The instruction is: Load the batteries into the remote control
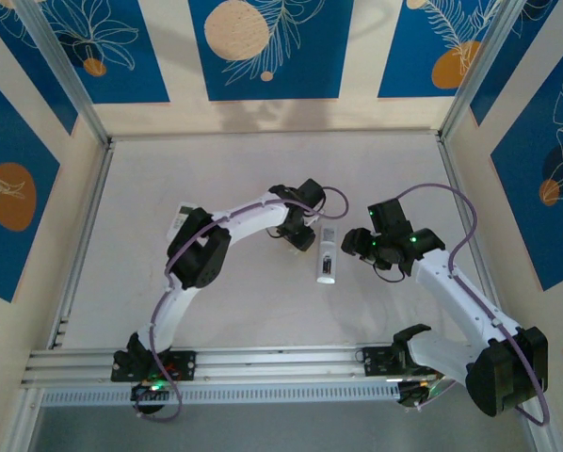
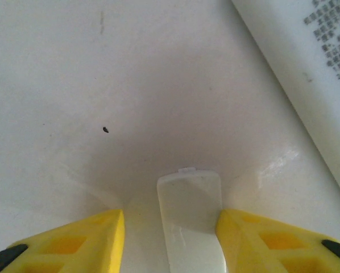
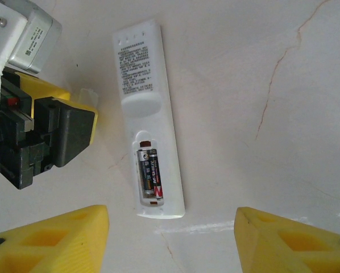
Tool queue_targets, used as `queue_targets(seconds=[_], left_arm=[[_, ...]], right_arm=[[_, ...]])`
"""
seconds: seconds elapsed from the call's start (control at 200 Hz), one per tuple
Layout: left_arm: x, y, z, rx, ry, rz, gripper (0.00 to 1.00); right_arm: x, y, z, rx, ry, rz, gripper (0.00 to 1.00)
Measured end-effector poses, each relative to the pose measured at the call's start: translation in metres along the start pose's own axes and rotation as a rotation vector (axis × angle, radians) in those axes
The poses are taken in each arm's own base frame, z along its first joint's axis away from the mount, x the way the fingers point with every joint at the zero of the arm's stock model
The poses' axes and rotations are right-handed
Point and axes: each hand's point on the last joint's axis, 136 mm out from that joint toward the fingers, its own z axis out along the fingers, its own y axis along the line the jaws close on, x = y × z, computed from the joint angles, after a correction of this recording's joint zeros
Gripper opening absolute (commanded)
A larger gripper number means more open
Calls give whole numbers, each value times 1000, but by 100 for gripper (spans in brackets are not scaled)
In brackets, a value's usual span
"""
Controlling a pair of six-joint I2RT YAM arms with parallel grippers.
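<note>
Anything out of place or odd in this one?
The battery cover is off the remote, lying on the table between the fingers of the left gripper; two batteries sit exposed in the open compartment.

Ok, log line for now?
batteries: two seated in remote | battery cover: off, on table | left gripper: open around cover | right gripper: open above remote

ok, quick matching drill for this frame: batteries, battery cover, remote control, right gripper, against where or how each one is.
Things:
1. batteries
2. battery cover
3. remote control
4. right gripper

Place or state:
a. lying back-up on the table, printed label showing
b. open, pointed at the remote's battery end
c. between the fingers of the left gripper
d. seated in the open compartment

Pairs: 1-d, 2-c, 3-a, 4-b
</note>
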Motion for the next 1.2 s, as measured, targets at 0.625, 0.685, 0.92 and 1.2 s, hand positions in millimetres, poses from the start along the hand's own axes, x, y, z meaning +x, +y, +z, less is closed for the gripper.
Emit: queue_targets(seconds=[0.625, 0.685, 0.92, 1.2], left_arm=[[1, -23, -17, 63, -115, -47, 63], [-3, -26, -19, 70, -133, -49, 64], [-9, -30, -12, 74, -130, -42, 64], [-10, -28, 1, 52, -94, 6, 38]], right_arm=[[-2, 2, 1, -12, -8, -1, 61], [-1, 1, 2, -9, -5, -1, 61], [1, 0, 4, -2, 3, -1, 61], [1, 0, 4, -2, 3, -3, 61]])
